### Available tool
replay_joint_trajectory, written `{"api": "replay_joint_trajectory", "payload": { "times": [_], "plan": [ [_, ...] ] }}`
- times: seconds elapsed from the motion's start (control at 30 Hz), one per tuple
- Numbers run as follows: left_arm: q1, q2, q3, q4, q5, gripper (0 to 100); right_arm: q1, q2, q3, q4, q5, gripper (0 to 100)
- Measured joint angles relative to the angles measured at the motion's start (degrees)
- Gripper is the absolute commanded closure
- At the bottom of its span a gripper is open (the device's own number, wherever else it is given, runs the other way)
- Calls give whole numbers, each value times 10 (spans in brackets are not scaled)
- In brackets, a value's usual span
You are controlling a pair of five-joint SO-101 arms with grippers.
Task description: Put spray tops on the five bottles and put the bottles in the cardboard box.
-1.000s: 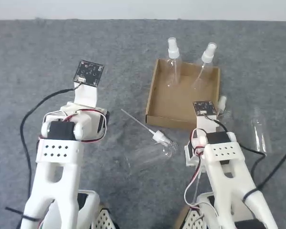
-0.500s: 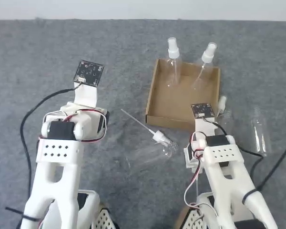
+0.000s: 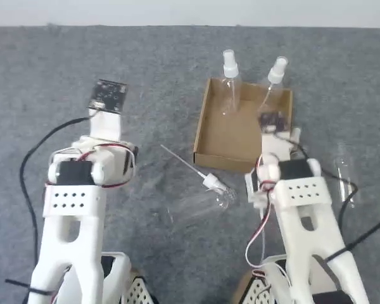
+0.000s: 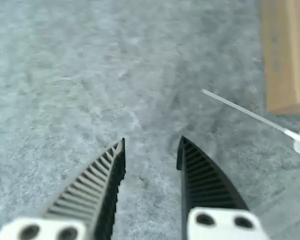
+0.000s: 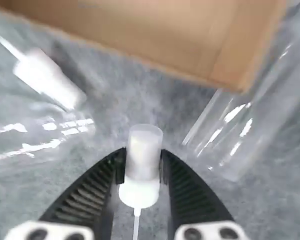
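Observation:
Two clear bottles with white spray tops [image 3: 230,79] [image 3: 273,85] lean in the far end of the cardboard box [image 3: 209,136]. A loose spray top [image 3: 213,182] with a long tube lies in front of the box, next to a clear bottle [image 3: 201,202] on its side. Another bare bottle [image 3: 345,176] lies at the right. My right gripper [image 5: 142,152] is shut on a white spray top [image 5: 140,165] near the box's front right corner, beside a clear bottle [image 5: 230,135]. My left gripper [image 4: 150,150] hangs open over bare mat, left of the tube [image 4: 240,112].
Grey mat [image 3: 145,69] covers the whole table. The box's front wall [image 5: 140,35] stands just beyond the right gripper. The box corner [image 4: 285,55] shows in the left wrist view. Cables trail from both arms.
The right arm has moved away from its base toward the box's front right corner, with the spray top in its gripper. The left arm has shifted slightly left.

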Motion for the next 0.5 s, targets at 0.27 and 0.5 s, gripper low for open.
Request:
{"api": "replay_joint_trajectory", "payload": {
  "times": [0.27,0.5],
  "plan": [
    [-71,0,-46,9,-9,840,-162,1,-168,62,-55,963],
    [-124,0,-62,12,-26,840,-278,102,-298,52,-106,963]
  ]
}}
